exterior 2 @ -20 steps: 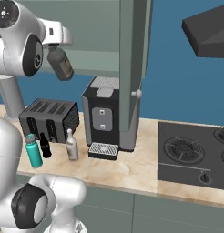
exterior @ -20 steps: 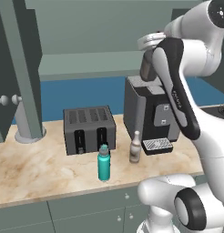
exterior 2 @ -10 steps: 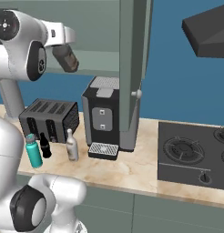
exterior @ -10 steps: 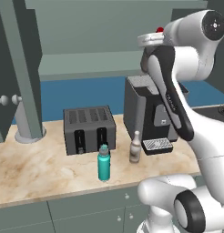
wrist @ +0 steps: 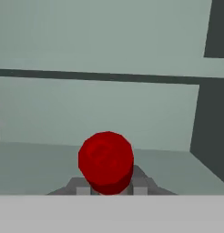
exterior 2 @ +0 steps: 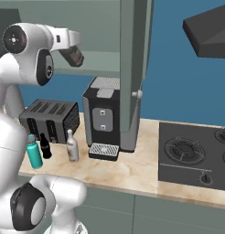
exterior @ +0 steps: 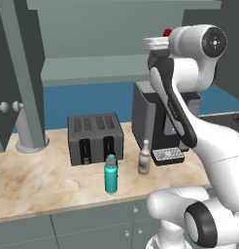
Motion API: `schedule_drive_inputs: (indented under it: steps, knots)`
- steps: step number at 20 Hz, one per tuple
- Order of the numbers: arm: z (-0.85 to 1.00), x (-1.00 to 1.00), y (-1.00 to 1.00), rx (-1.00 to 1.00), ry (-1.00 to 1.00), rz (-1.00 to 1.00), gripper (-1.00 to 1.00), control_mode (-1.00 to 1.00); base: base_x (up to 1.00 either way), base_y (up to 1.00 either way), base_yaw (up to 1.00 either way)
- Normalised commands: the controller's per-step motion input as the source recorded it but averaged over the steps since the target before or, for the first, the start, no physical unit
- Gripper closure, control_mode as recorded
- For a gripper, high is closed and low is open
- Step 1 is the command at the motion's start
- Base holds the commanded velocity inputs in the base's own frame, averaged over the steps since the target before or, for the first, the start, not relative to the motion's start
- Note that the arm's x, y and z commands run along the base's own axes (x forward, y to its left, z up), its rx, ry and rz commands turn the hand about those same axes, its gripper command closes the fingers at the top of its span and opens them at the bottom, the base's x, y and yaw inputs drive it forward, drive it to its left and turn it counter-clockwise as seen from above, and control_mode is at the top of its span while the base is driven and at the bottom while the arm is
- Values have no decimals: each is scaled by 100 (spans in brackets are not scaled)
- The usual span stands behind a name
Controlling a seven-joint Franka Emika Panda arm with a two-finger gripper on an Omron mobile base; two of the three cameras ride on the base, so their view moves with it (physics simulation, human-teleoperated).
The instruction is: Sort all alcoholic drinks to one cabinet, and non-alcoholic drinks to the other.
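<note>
moved: arm has swung lower and further in toward the open upper cabinet since a second ago, taking the bottle with it; everything on the counter sits where it was
gripper (exterior 2: 74, 55): clenched on the dark grey bottle (exterior 2: 72, 55), held up high at the mouth of the cabinet, tilted in the right base view
red cap (wrist: 106, 161): sits dead centre low in the hand view, with the fingers (wrist: 140, 186) snug on either side of the neck below it; a sliver of it pokes out past the arm's top joint in the left base view too
cabinet shelf (wrist: 168, 164): pale green, straight ahead of the cap, with a dark side wall on the right
teal flask (exterior: 110, 174): upright near the front edge of the marble counter (exterior: 39, 180), in front of the toaster (exterior: 95, 138)
cream bottle (exterior: 144, 158): upright just right of the flask, in front of the coffee machine (exterior 2: 103, 114), beside its drip tray
small black bottle (exterior 2: 45, 146): upright between the flask and the cream bottle, close to the toaster, seen from the right base view
cabinet door (exterior 2: 132, 68): hangs open, edge-on, just right of the coffee machine
stovetop (exterior 2: 194, 153): well off to the right along the counter
</note>
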Motion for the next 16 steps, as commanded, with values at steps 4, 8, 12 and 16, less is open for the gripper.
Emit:
schedule_drive_inputs:
  steps: [4, 8, 12, 16]
  knots:
    - [0, 33, 0, 3, -6, -3, 100, -100, 0, 0, 0]
    - [0, 29, 0, 2, -5, -4, 100, -100, 0, 0, 0]
    - [0, 29, 0, 2, -2, -4, 100, -100, 0, 0, 0]
    - [3, 33, -1, 2, 2, -5, 100, -100, 0, 0, 0]
